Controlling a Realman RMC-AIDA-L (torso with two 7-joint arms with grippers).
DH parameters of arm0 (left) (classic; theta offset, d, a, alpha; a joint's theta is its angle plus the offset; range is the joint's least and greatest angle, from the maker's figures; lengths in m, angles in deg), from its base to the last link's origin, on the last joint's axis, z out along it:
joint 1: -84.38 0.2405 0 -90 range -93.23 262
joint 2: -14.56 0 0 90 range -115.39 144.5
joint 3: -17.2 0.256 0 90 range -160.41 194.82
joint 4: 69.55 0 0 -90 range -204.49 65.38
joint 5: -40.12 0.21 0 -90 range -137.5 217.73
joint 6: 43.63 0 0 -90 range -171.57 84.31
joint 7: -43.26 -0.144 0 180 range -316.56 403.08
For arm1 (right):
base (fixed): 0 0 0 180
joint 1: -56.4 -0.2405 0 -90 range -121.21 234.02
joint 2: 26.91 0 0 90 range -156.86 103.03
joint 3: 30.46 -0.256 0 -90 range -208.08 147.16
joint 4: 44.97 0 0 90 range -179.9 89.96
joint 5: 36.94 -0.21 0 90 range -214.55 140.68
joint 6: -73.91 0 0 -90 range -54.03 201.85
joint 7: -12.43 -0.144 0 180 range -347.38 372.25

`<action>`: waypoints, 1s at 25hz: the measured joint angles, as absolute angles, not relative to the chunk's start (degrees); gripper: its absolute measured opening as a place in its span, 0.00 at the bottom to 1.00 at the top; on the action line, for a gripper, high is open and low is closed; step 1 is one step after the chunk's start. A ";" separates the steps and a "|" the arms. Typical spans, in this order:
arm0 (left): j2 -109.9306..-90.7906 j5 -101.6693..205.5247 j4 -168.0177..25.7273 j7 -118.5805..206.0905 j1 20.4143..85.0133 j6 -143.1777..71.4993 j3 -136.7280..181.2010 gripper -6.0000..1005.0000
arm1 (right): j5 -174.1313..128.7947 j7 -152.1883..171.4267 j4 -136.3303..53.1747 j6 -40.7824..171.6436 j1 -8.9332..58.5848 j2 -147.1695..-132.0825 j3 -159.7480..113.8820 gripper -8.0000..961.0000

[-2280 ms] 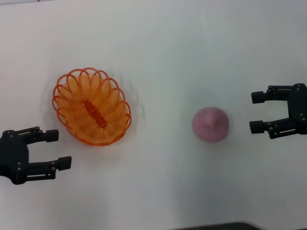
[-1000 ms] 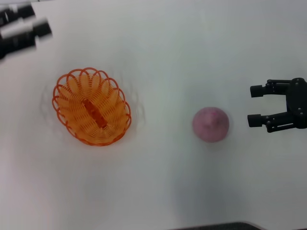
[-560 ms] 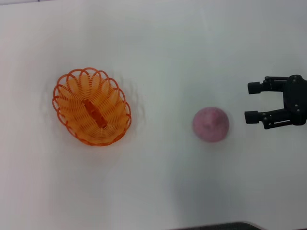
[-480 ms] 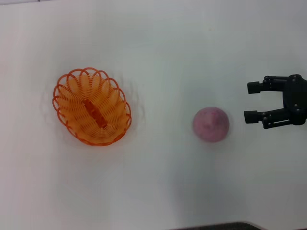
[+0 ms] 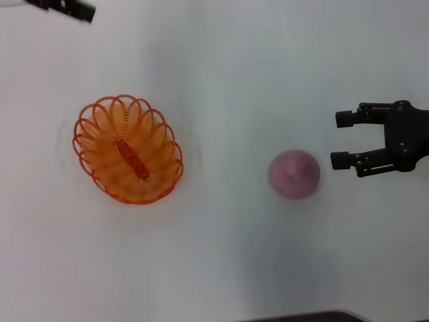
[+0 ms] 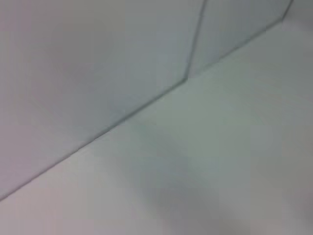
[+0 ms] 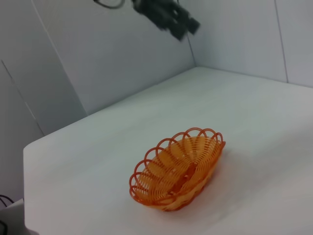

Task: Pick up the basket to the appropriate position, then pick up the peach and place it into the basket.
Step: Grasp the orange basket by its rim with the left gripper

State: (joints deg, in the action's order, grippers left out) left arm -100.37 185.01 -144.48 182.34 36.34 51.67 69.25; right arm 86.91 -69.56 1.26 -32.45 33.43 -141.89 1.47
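Sitting on the white table (image 5: 221, 80), the orange wire basket (image 5: 128, 149) is on the robot's left side. It stands upright with its open side up, and its looped rim goes all the way round. Nothing lies inside it but a small orange bar in the middle of its floor. In the right wrist view the basket (image 7: 177, 169) shows again, alone on the table (image 7: 88, 166), with grey walls behind.

The pink-purple peach (image 5: 294, 174) rests on the table on the robot's right side, well apart from the basket. Nothing touches it.

The right tool (image 5: 342, 140) is just beside the peach, on the side away from the basket. Its two black fingers (image 5: 344, 161) point toward the peach and are spread apart with nothing between them. They do not touch the fruit.

The left tool (image 5: 72, 9) only peeks in at the far left corner of the head view, far from the basket. It also shows as a dark blurry shape (image 7: 166, 15) high up in the right wrist view. Its fingers are apart.

The left wrist view shows only bare table (image 6: 220, 161) and wall.
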 joint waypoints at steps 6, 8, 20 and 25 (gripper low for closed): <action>-104.99 198.80 -140.66 182.44 34.19 45.79 74.56 0.84 | 87.13 -69.47 1.23 -31.36 33.15 -142.60 1.96 0.98; -105.70 201.56 -137.75 182.31 33.65 43.61 75.27 0.84 | 87.15 -69.43 0.95 -30.51 33.12 -142.83 2.18 0.98; -105.78 203.66 -120.94 183.19 31.63 34.33 83.54 0.84 | 87.24 -68.72 -1.29 -28.26 32.38 -142.95 2.86 0.98; -105.95 203.70 -118.75 183.24 31.60 32.84 84.85 0.83 | 87.26 -68.59 -1.72 -27.82 32.44 -143.00 2.85 0.98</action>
